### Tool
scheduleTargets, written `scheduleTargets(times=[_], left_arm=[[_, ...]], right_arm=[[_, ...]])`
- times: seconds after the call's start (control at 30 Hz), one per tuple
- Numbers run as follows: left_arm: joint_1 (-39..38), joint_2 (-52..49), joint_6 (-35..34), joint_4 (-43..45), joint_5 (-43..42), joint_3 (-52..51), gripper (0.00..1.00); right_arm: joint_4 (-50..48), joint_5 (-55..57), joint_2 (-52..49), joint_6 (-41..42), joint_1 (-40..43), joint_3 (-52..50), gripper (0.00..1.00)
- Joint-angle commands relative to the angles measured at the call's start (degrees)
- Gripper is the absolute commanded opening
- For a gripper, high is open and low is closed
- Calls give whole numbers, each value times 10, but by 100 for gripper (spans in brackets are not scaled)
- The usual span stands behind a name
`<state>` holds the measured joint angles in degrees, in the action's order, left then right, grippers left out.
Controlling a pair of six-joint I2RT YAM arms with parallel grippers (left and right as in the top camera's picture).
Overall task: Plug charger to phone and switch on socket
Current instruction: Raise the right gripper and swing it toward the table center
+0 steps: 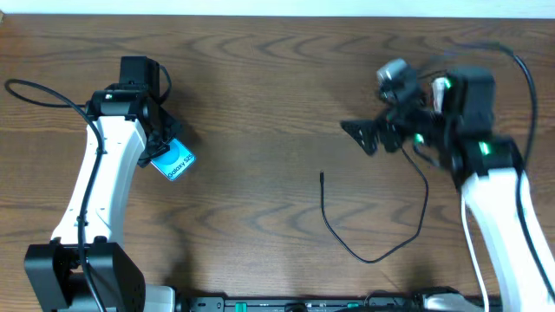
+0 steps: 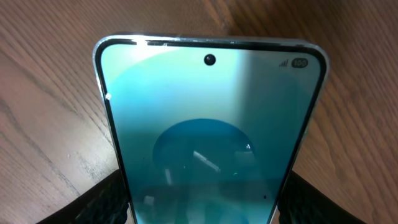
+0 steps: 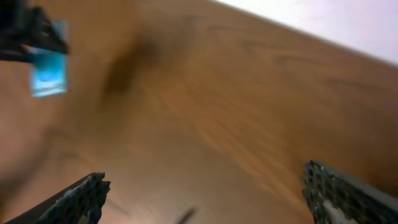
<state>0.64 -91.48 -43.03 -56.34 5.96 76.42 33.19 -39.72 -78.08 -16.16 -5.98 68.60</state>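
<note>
Wooden table (image 1: 260,87): left gripper (image 1: 165,143) was clamped on phone (image 1: 173,160), left side. Right gripper (image 1: 364,134) had jaws wide apart, empty, toward far right. Charger (image 1: 373,259) lay loose, mid-table toward near edge. Risk: thin plug likely to slip from pinch, phone to twist during insertion.

- A brown, wood-grained worktop (image 1: 260,104) is seen across nearly the whole overhead view.
- A pale strip (image 1: 277,7) is shown beyond its far edge.
- Soft shadows are cast on the wood.
</note>
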Motion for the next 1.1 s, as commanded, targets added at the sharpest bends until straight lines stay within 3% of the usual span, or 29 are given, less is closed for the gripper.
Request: scheduleTargets(times=[0.0, 0.13, 0.33, 0.47, 0.67, 0.83, 1.07], left_arm=[[-1, 8, 8, 0, 7, 2, 7], [-1, 8, 8, 0, 7, 2, 7], [-1, 8, 7, 0, 7, 2, 7], [-1, 8, -30, 0, 5, 2, 7], [-1, 8, -51, 3, -25, 2, 7], [-1, 8, -51, 2, -25, 2, 7], [-1, 8, -51, 3, -25, 2, 7]], right_arm=[[-7, -115, -63, 39, -3, 38, 99], [-57, -119, -112, 106, -3, 38, 99], [-16, -14, -130, 155, -17, 38, 99], [28, 40, -130, 203, -40, 38, 99], [26, 43, -130, 193, -88, 38, 99], [-43, 36, -130, 219, -103, 38, 99], [-22, 56, -130, 219, -104, 38, 99]])
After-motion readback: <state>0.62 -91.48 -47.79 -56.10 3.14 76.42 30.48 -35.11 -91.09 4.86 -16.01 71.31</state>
